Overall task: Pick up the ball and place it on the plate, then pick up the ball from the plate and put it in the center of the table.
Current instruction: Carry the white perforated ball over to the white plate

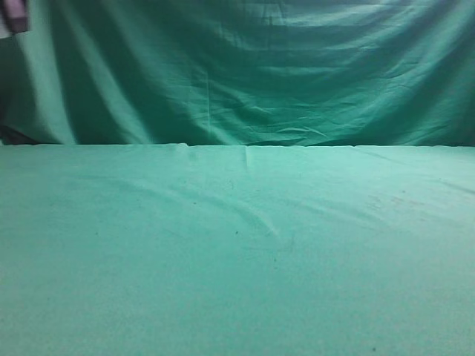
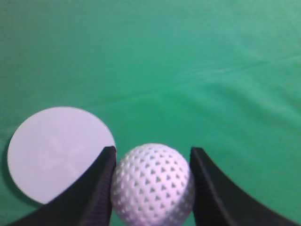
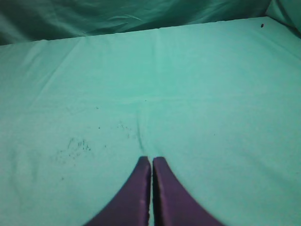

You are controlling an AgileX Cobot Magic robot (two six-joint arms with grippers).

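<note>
The ball (image 2: 154, 184), white and dimpled all over, sits between the two dark fingers (image 2: 96, 193) of the left gripper (image 2: 153, 162), which press against it on either side, so the gripper is clamped on it. Whether the ball is lifted or resting on the cloth cannot be told from the left wrist view. Just outside the left-hand finger, and partly hidden behind it, lies the plate (image 2: 56, 150), a flat pale round disc on the green table (image 2: 211, 70); the ball is beside the plate, not on it. Beyond the fingertips the cloth runs on with faint wrinkles. The right gripper (image 3: 151, 162) hangs over another stretch of the table, its two purple fingers (image 3: 131, 197) pressed together with only a thin line between them and nothing held. Small dark specks (image 3: 75, 146) mark the cloth ahead and to the left of those fingertips. In the exterior view only the table and the draped green backdrop (image 1: 237, 67) behind it show, besides a blurred pinkish shape in the top left corner.
</note>
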